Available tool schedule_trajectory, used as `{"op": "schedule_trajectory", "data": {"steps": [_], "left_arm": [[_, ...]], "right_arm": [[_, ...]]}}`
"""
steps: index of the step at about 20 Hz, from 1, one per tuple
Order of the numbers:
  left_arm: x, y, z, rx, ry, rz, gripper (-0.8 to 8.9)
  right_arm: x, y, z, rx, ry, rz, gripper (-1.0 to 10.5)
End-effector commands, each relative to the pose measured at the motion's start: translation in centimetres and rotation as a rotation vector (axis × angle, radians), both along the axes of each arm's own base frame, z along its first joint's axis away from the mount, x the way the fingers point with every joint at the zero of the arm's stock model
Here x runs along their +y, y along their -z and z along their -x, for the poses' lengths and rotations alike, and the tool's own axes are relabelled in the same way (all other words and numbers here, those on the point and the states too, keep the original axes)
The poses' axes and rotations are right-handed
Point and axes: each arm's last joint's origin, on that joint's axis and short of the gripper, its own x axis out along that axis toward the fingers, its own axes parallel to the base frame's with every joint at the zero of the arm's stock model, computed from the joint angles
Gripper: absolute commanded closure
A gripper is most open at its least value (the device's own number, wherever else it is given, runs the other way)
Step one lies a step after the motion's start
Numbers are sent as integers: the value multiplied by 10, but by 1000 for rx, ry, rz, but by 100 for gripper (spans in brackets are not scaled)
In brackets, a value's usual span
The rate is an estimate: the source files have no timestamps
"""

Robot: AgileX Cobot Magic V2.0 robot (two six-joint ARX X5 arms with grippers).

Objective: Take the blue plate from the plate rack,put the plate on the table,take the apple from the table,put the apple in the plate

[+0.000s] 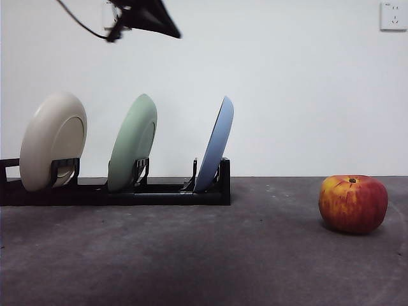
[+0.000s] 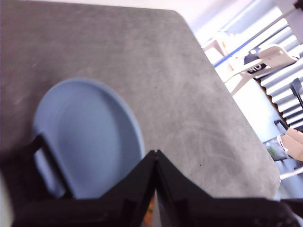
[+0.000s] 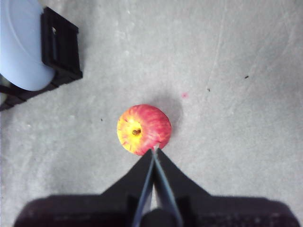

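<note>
From the front we see a dark grey, mottled tabletop (image 1: 191, 255) before a plain white wall with a socket (image 1: 393, 15) at the upper right; the plate rack (image 1: 127, 191) holds a cream plate (image 1: 51, 140), a pale green plate (image 1: 132, 141) and the blue plate (image 1: 217, 143), all leaning upright, while the apple (image 1: 352, 203) sits well apart on the tabletop. A black arm tip (image 1: 148, 16) shows at the top. In the left wrist view, the left end effector (image 2: 155, 153) hangs over the racked blue plate, jaws pressed together and empty; a white chair bears unreadable black lettering (image 2: 254, 67). In the right wrist view, the right end effector (image 3: 155, 151) hovers above the apple, jaws likewise closed, gripping nothing.
</note>
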Motion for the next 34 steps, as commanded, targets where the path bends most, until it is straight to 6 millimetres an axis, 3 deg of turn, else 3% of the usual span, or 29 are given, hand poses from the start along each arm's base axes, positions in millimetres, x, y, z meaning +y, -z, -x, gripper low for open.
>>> {"op": "schedule_trajectory", "data": {"steps": [1, 4, 6, 7, 15, 19, 21, 23, 30, 34], "left_arm": [[-22, 12, -16, 12, 36, 1, 819], [-47, 33, -28, 54, 62, -5, 779], [-61, 48, -32, 66, 47, -45, 594], [-67, 55, -33, 71, 30, -75, 561], [-101, 72, -24, 0, 2, -253, 561], [-111, 93, -26, 38, 10, -318, 561], [-112, 101, -27, 62, 13, -331, 629], [-114, 100, -27, 54, 15, -327, 832], [-114, 89, -24, 63, 24, -296, 821], [-109, 59, -15, 65, 23, -294, 821]], "right_arm": [[0, 1, -4, 4, -10, 4, 946], [0, 1, -6, -3, -10, 5, 946], [0, 1, -7, -11, -9, 5, 946], [0, 1, -7, -10, -8, 3, 946], [0, 1, -6, -1, -4, 0, 945], [0, 3, -4, 27, -4, -2, 945], [0, 4, -3, 39, -5, -2, 945], [0, 4, -3, 47, -5, -3, 945], [0, 4, -3, 48, -5, -3, 945], [0, 4, -3, 50, -4, -3, 945]]}}
